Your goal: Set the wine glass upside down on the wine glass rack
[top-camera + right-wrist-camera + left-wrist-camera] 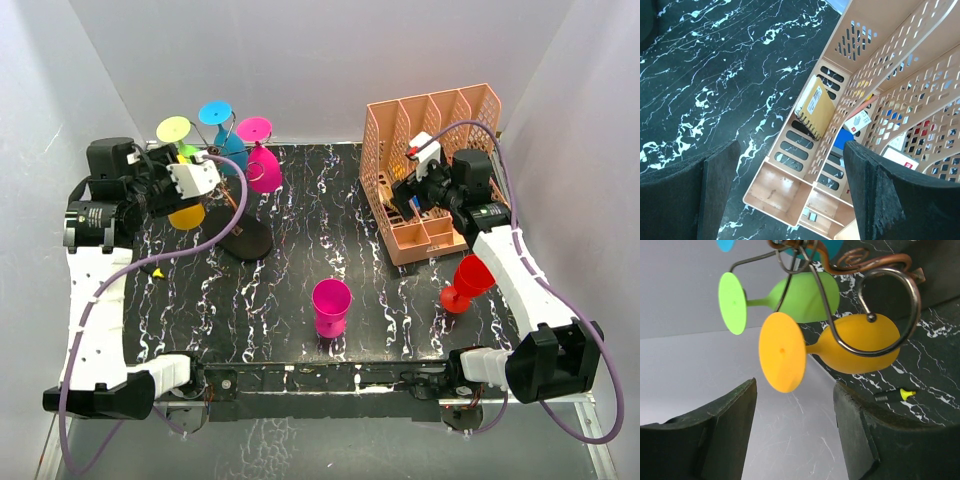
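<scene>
The wine glass rack (247, 240) stands at the back left on its round black base. Its wire arms (890, 300) hold several upside-down glasses: orange (860, 342), green (800, 297), blue (215, 112) and pink (262, 165). The orange glass (187, 215) hangs in a wire loop, with its foot (782, 352) toward my left gripper. My left gripper (795, 440) is open and empty, just short of that foot; it shows in the top view (180, 190) beside the rack. A magenta glass (331, 305) stands upright mid-table. My right gripper (790, 195) is open and empty above the peach organizer (790, 190).
The peach slotted organizer (470, 110) stands at the back right and holds a notebook (815, 107) and small items. A red glass (468, 283) stands by the right arm. A small yellow-tipped object (895, 395) lies on the black marbled table (300, 260) near the rack.
</scene>
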`<move>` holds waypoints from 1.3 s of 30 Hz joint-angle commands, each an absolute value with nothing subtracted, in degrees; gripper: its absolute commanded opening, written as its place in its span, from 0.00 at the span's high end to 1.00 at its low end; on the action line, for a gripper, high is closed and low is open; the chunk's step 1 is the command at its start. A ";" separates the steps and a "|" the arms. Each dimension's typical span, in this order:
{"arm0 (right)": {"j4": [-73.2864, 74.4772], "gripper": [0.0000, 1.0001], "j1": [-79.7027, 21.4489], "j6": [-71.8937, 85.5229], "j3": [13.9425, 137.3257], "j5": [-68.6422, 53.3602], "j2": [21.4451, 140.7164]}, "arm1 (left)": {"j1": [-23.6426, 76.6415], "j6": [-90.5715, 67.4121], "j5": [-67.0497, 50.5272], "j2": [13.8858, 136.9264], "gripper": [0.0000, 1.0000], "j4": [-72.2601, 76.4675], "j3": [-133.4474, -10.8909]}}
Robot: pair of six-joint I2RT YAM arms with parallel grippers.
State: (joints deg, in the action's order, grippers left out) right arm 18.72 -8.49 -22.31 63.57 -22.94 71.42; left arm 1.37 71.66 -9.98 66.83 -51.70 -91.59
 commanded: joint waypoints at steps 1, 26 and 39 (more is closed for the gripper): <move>23.45 0.08 -8.28 -28.04 69.22 -23.60 71.15 | 1.60 67.41 -10.78 65.48 0.39 -52.20 -96.26; 45.40 0.05 6.53 -19.09 63.98 8.82 54.70 | -0.84 20.44 -7.23 69.32 0.03 -37.92 -103.13; 53.67 0.31 12.04 -18.37 58.84 3.75 53.59 | -0.61 19.89 -7.06 68.80 0.03 -37.34 -100.75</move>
